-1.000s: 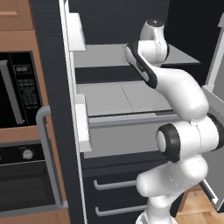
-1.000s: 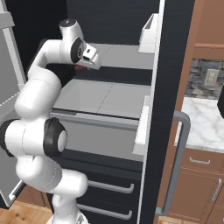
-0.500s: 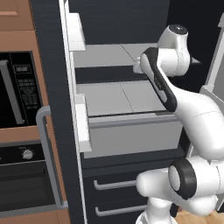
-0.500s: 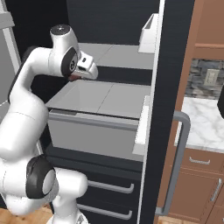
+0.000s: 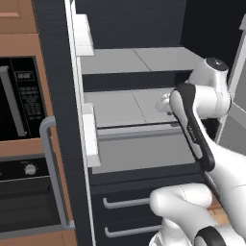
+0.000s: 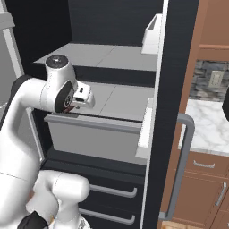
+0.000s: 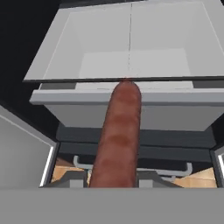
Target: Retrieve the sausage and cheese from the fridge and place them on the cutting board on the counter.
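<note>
From the left base camera, the white arm bends in front of the open fridge (image 5: 72, 144), its hand at the front edge of the grey middle shelf (image 5: 129, 103). The black wall oven (image 5: 24, 158) sits in wood cabinetry to the left.

From the right base camera, the gripper (image 6: 71, 106) hangs just above the front lip of the grey bin (image 6: 91, 136) under that shelf, a sliver of reddish-brown showing beneath the hand. The marble bench (image 6: 210, 127) lies to the right, beyond the fridge door.

From the hand camera, the sausage (image 7: 119, 135) stands up between the fingers (image 7: 72, 178), which are closed on its lower end. It is held clear in front of the shelf and bin, above the two lower drawers (image 7: 131, 168).
</note>
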